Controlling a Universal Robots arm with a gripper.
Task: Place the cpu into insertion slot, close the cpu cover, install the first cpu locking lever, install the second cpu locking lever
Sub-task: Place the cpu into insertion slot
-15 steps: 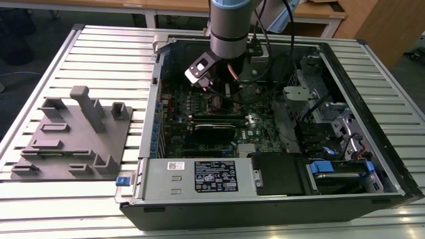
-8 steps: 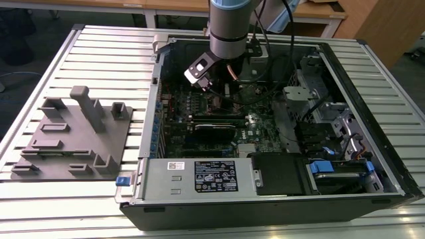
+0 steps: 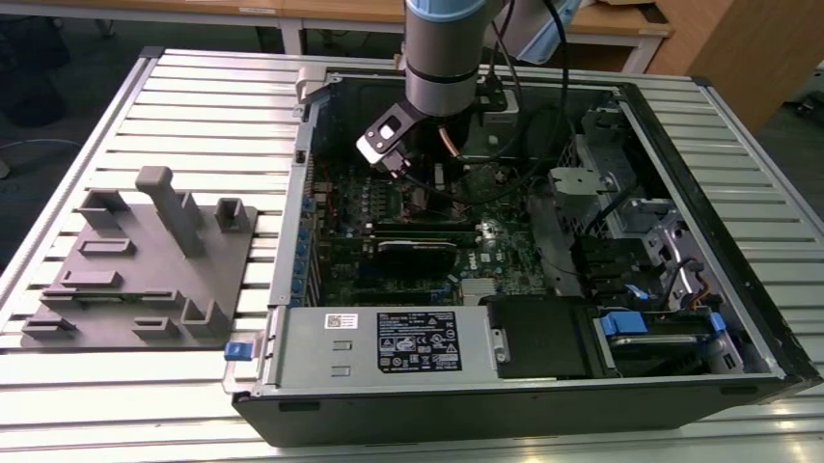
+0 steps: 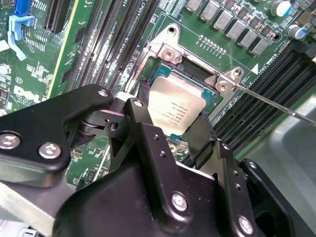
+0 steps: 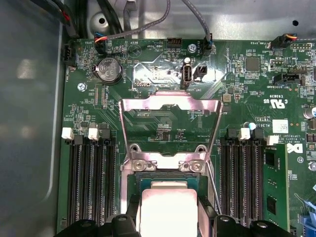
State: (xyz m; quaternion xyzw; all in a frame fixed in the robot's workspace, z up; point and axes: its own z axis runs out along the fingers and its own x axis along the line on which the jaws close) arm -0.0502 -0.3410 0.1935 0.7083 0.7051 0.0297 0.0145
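Observation:
The cpu (image 4: 177, 106), a flat square chip with a silvery top, sits between my black fingers (image 4: 140, 116) just over the insertion slot (image 5: 163, 178); the chip (image 5: 169, 210) shows the same way in the first wrist view. My gripper (image 4: 173, 126) is shut on it by two opposite edges. The cpu cover (image 5: 170, 104), a thin metal frame with a square window, stands swung open beyond the socket. A thin locking lever (image 4: 269, 101) juts out sideways from the socket's corner. In the exterior view my gripper (image 3: 390, 164) hangs low inside the open computer case, above the green motherboard (image 3: 412, 241).
Long black memory slots (image 5: 91, 182) flank the socket on both sides, one holding a green module (image 5: 274, 182). Cables and connectors (image 5: 101, 39) line the board's far edge. A drive cage (image 3: 644, 251) and power supply (image 3: 386, 342) stand inside the case. A grey fixture plate (image 3: 142, 260) lies on the exterior view's left.

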